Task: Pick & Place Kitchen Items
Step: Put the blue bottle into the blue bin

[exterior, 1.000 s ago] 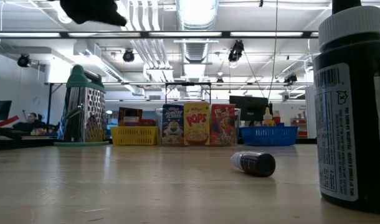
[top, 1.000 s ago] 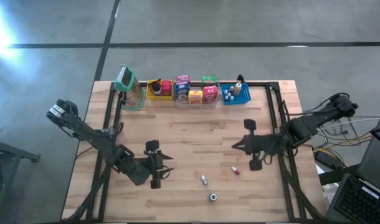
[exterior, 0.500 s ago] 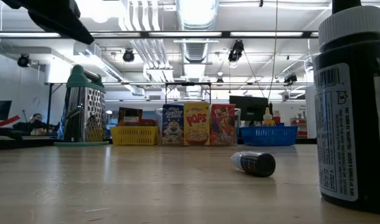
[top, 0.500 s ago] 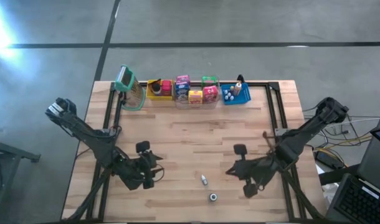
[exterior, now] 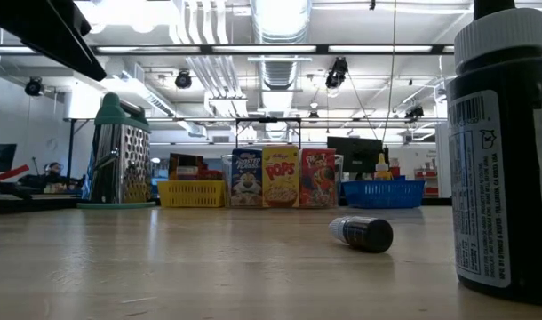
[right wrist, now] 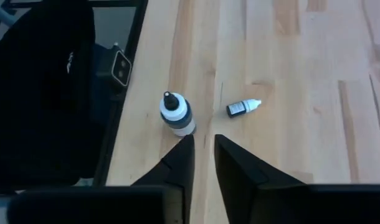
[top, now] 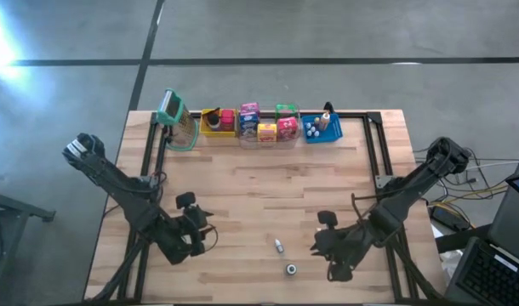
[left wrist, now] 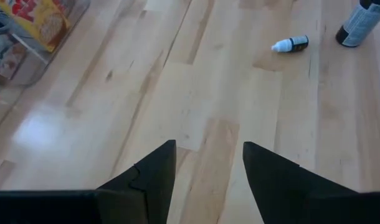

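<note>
Two tiny dark bottles with white caps are on the near part of the table. One lies on its side (top: pixel 279 246) (right wrist: pixel 243 107) (left wrist: pixel 291 44). The other stands upright (top: pixel 291 269) (right wrist: pixel 176 115) (exterior: pixel 502 151). My right gripper (top: pixel 314 248) (right wrist: pixel 204 142) hovers just to their right, pointing at them, with a narrow gap between its fingertips and nothing in it. To the bottles' left, my left gripper (top: pixel 210 231) (left wrist: pixel 209 155) hovers open over bare wood. Small boxes (top: pixel 266 127) stand in the far bins.
Along the far edge stand a green-topped grater (top: pixel 176 119), a yellow bin (top: pixel 213 121), a clear bin (top: pixel 282 110) with mini cereal boxes, and a blue bin (top: pixel 322 129) with small bottles. A black frame (top: pixel 374 161) borders the table. Bare wood lies in the middle.
My right gripper has come down and toward the table's near edge and the two bottles, and now covers the small red item that lay there. My left gripper has drawn back toward the table's left edge.
</note>
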You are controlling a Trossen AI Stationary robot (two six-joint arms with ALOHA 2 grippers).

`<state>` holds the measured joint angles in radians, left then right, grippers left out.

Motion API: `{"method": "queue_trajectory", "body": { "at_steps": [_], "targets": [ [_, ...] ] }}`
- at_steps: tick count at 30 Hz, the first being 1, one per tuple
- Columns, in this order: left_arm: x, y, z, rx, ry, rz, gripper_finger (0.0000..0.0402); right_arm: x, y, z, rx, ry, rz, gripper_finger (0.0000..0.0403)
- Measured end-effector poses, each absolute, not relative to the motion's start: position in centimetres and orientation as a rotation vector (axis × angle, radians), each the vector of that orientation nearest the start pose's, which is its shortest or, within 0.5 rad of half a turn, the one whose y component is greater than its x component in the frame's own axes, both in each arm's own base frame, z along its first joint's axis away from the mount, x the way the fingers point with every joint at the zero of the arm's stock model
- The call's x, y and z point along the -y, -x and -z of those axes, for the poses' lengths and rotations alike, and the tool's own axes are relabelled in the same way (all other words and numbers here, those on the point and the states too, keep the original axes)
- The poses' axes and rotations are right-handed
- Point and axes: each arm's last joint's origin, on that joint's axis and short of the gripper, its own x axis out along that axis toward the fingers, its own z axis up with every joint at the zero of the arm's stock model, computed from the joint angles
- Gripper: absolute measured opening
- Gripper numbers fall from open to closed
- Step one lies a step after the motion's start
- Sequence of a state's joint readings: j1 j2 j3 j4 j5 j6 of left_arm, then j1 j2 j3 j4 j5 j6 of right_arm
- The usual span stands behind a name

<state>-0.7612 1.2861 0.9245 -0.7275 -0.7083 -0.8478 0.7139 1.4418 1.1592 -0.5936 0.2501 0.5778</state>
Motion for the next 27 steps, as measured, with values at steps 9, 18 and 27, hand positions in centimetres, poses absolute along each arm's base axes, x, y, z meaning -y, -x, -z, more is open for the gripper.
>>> {"method": "queue_trajectory", "body": {
  "at_steps": [9,18,27],
  "targets": [
    [15.1,-18.5,-24.7,-0.742,0.085,-0.281,0.0193,-18.8,-22.8,-27.3,-0.909,-0.167,-0.104,0.0121],
    [15.1,-18.5,-24.7,-0.742,0.088,-0.282,0.0195,-19.2,-22.7,-25.6,-0.881,-0.154,-0.073,0.0158],
    [15.1,-18.6,-24.7,-0.734,0.105,-0.286,0.0195,-20.4,-24.1,-23.0,-0.834,-0.091,-0.031,0.0176]
  ]
}}
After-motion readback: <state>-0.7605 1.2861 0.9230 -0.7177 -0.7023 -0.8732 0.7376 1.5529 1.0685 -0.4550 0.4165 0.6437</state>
